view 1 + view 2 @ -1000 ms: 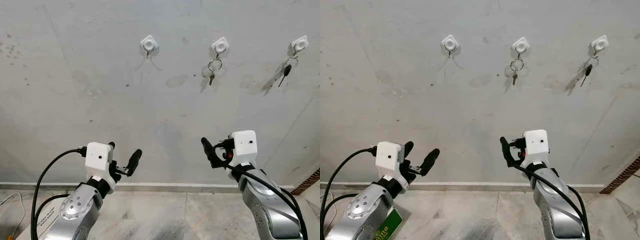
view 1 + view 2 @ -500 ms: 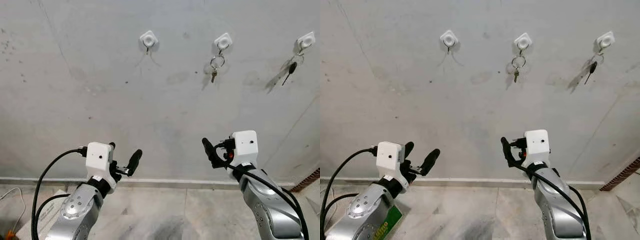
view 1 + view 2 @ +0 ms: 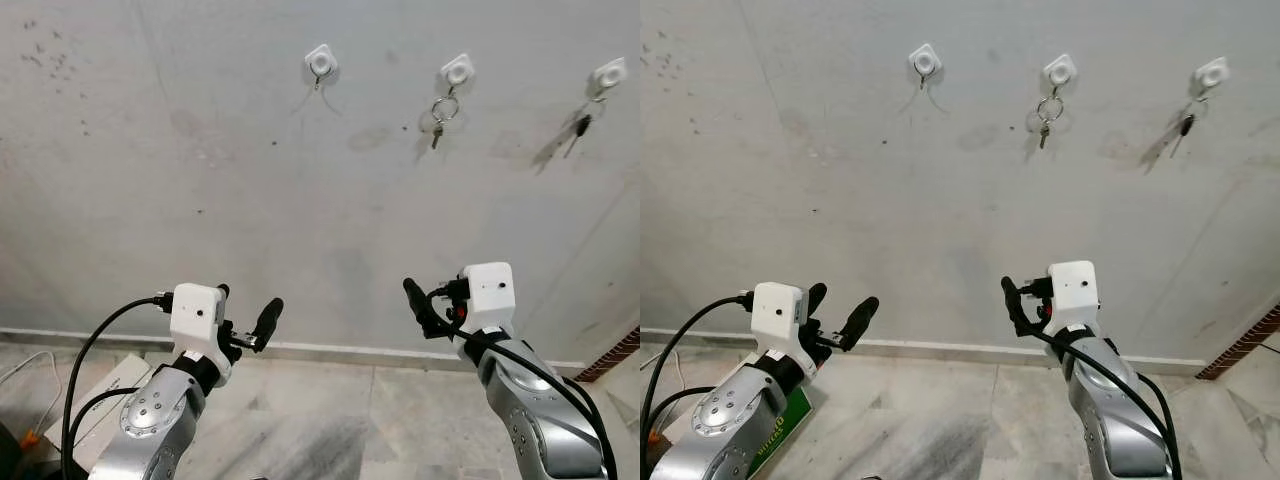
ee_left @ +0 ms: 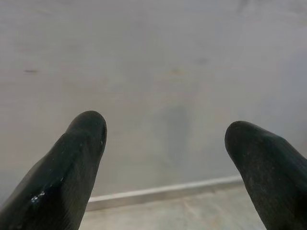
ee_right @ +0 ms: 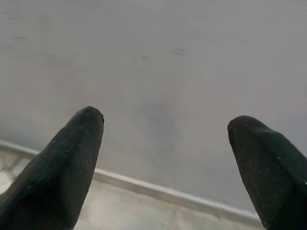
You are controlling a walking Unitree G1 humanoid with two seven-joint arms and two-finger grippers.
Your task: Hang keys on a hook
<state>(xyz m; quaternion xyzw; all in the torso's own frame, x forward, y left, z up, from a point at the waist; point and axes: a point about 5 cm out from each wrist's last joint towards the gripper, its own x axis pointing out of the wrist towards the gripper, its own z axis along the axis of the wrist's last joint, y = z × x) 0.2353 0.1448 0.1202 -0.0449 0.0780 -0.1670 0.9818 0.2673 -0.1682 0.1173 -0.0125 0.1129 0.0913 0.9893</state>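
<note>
Grey concrete wall [image 3: 250, 200] rises ahead, with pale floor tiles [image 3: 400, 420] below. Both grippers, left [image 3: 245, 315] and right [image 3: 1012, 300], hover low with fingers spread wide, holding nothing. Three white hooks sit high on the wall: the left hook [image 3: 320, 62] is bare, the middle hook [image 3: 457, 71] carries a ring of keys [image 3: 440, 112], and the right hook [image 3: 607, 75] holds what looks like a dark key [image 3: 577, 128]. A cardboard box [image 3: 95, 395] lies near the left arm.

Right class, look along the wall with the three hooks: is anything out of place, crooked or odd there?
Nothing is damaged. The left hook hangs bare, while the middle hook holds a ring with a key and the right hook a dark key that hangs slanted. Both grippers, left and right, are open and hold nothing.
</note>
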